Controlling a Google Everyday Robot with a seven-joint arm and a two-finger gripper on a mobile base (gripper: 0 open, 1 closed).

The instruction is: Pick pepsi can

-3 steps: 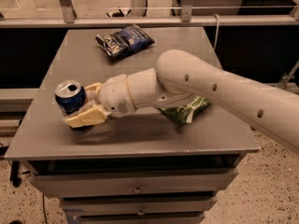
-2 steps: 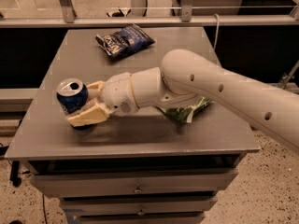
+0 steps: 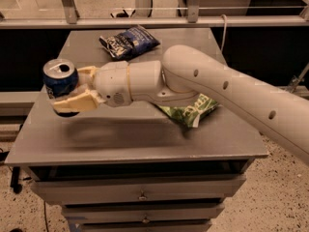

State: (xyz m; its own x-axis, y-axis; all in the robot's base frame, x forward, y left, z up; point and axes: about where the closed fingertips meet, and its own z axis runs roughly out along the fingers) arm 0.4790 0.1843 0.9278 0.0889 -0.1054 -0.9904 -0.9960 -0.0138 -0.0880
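The pepsi can, dark blue with a silver top, is held upright in the air above the left edge of the grey table. My gripper is shut on the can, with one cream finger in front of it and the other behind it. The white arm reaches in from the right across the table.
A crinkled dark blue snack bag lies at the table's far middle. A green snack bag lies under the arm at the right. Drawers sit below the tabletop. A railing runs behind the table.
The gripper has lifted the pepsi can off the tabletop; it now hangs above the table's left edge. The view is unchanged.
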